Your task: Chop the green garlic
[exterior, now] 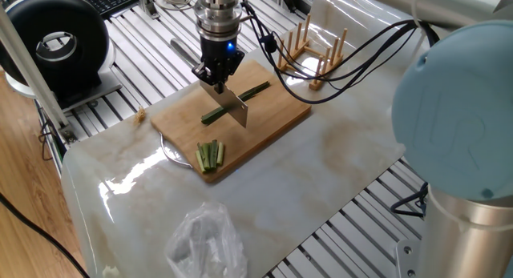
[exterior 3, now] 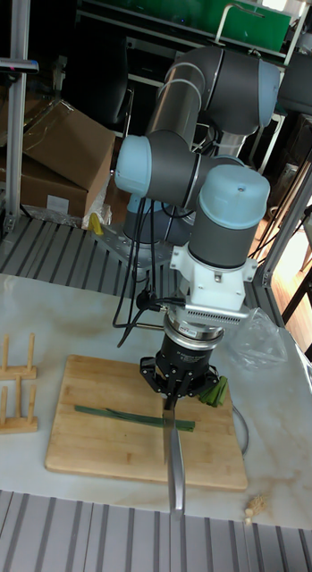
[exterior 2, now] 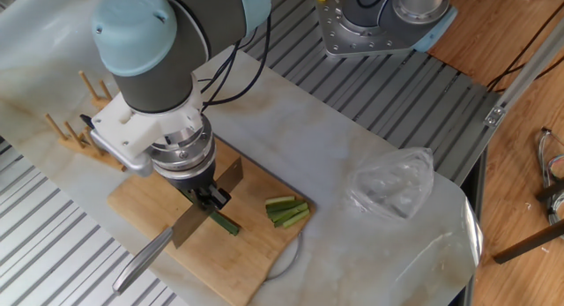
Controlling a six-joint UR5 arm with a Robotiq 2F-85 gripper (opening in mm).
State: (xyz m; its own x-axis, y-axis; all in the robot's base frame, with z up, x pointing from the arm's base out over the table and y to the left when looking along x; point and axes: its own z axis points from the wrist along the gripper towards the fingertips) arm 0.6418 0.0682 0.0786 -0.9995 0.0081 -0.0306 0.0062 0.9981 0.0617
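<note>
The green garlic (exterior: 258, 90) is a long dark-green stalk lying across the wooden cutting board (exterior: 276, 122); it also shows as green garlic (exterior 3: 111, 413) in the tall view. My gripper (exterior: 216, 78) is shut on a knife (exterior: 237, 109) by the spine of its blade. The blade stands edge-down across the stalk, roughly a third of the way in from one end. In the other fixed view, my gripper (exterior 2: 208, 198) hides most of the stalk; only its end (exterior 2: 226, 224) shows. From the tall view, the gripper (exterior 3: 177, 390) is directly over the stalk.
A bundle of short pale green sticks (exterior: 211, 154) lies at the board's edge. A crumpled plastic bag (exterior: 205, 239) sits on the marble top. A wooden peg rack (exterior: 311, 47) stands beside the board. A curved metal handle sticks out from the board's end.
</note>
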